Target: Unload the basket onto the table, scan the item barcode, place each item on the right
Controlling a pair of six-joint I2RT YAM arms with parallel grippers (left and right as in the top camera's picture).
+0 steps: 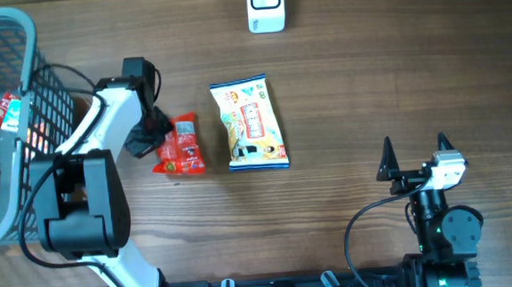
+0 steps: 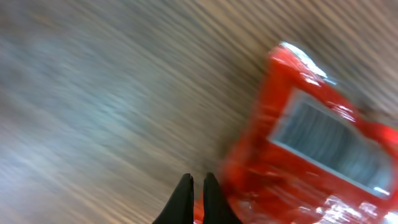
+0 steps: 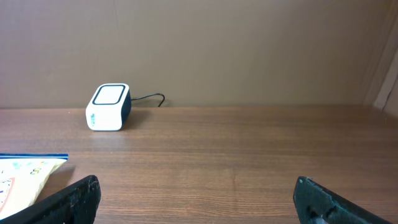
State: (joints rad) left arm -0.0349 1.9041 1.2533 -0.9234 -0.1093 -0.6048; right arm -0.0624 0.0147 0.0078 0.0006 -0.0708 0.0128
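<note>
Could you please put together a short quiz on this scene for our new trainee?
1. True or false: the right gripper is open.
2. Which item is held in the shut left gripper? A) the red packet; B) the scanner; C) the yellow snack bag.
3. How many packets lie on the table outside the basket?
Key: 1 true; 2 A; 3 one.

Soft, even light; one view smeared.
Left wrist view is motion-blurred, with glare streaking the glossy red plastic packet [image 2: 311,143]; overhead and right wrist views are sharp.
</note>
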